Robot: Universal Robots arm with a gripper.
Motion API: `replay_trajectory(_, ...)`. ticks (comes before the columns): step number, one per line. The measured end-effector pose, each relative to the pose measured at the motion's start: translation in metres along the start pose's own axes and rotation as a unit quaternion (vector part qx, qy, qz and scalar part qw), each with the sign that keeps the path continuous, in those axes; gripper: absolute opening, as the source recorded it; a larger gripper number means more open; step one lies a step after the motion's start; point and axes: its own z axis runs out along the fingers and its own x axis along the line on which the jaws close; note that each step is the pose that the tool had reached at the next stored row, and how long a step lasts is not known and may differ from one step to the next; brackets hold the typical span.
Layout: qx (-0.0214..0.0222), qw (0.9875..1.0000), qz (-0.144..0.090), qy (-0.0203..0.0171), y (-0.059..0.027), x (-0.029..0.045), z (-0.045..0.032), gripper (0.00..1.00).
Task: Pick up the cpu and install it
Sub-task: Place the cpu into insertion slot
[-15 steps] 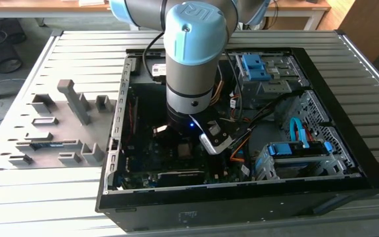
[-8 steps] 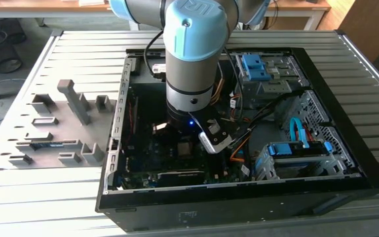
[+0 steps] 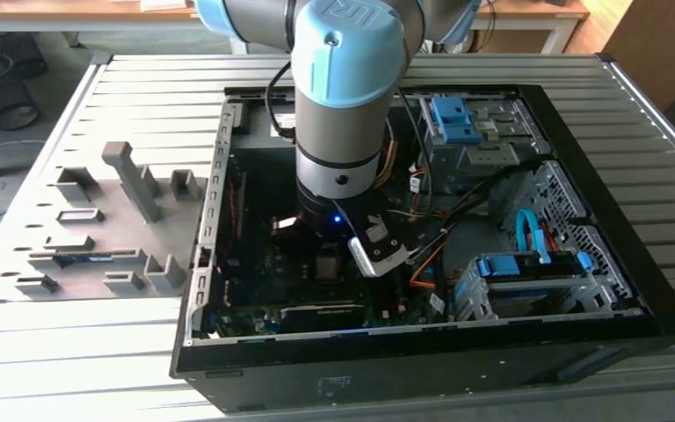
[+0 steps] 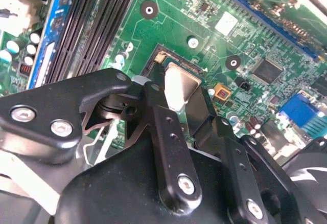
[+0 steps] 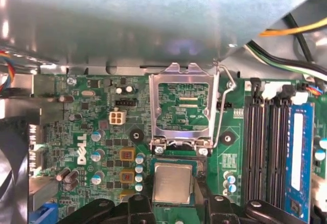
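1. A grey robot arm (image 3: pixel 337 114) with light-blue joint caps is seen in the exterior view reaching down into an open black metal computer case (image 3: pixel 431 374), which lies on a slatted metal table (image 3: pixel 103 352).
2. The black two-fingered gripper (image 3: pixel 335 251) is held low over the green motherboard (image 5: pixel 102 132) inside the case.
3. The cpu (image 4: pixel 180 83), a small flat square chip with a dull silver metal top, is clamped between the gripper (image 4: pixel 179 97) fingers (image 4: pixel 153 101), which are pressed against two of its opposite edges.
4. In the first wrist view, the cpu (image 5: pixel 172 182) is seen over the dark square processor socket (image 4: pixel 176 56), with the gripper (image 5: pixel 172 192) around it; whether it is fully seated cannot be told.
5. The socket's silver metal load plate (image 5: pixel 180 71) is swung open and stands just beside the cpu, with its thin wire lever (image 5: pixel 220 106) raised along one side.
6. Black memory slots (image 5: pixel 260 147) and a blue memory module (image 5: pixel 297 152) are found near the socket.
7. Grey plastic fixture blocks (image 3: pixel 138 189) are set on the table at the exterior view's left, well apart from the gripper.
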Motion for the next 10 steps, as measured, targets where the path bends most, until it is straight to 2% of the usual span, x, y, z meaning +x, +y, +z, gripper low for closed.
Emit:
replay_trajectory(3, 0.0002, 1.0, 0.01, 0.0002, 0.0, 0.0001, 0.0001, 0.44)
replay_trajectory(10, 0.0001, 1.0, 0.01, 0.0002, -0.0005, -0.0002, 0.0003, 0.44)
